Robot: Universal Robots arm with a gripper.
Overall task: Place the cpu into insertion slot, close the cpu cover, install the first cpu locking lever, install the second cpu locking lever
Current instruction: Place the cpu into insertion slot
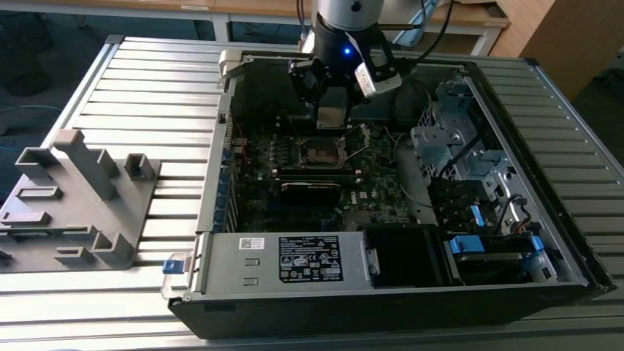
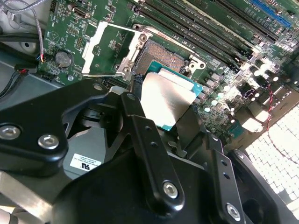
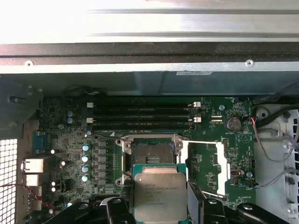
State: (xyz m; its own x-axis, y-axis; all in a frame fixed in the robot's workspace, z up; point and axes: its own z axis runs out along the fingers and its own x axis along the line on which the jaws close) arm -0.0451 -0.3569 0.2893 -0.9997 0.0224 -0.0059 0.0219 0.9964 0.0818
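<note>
In the exterior view, one arm reaches into the single open black-and-silver metal computer case, which lies on the ribbed metal bench. Its black end effector sits at the upper middle of the frame, closed on the one small flat square grey-metal cpu. The cpu hangs above the board, not yet in the one small square black insertion slot with a silver rim at mid-frame. One grey blocky fixture stands at the exterior view's left. In the second wrist view, two black fingers pinch the cpu by opposite edges. It is tilted relative to this camera, just beside the insertion slot. The one thin silver square-frame cpu cover is swung fully open to the left of the slot in this view, so the way down looks free. One round silver coin cell lies near the cover. In the first wrist view, the cpu overlaps the near rim of the insertion slot, with the cpu cover lying flat alongside. I cannot count the long narrow black memory slots beyond it for certain. To do this step well, I judge the chip should be kept level and square to the slot's rim. It should be lowered straight down without sliding, and released only once it sits flat.
</note>
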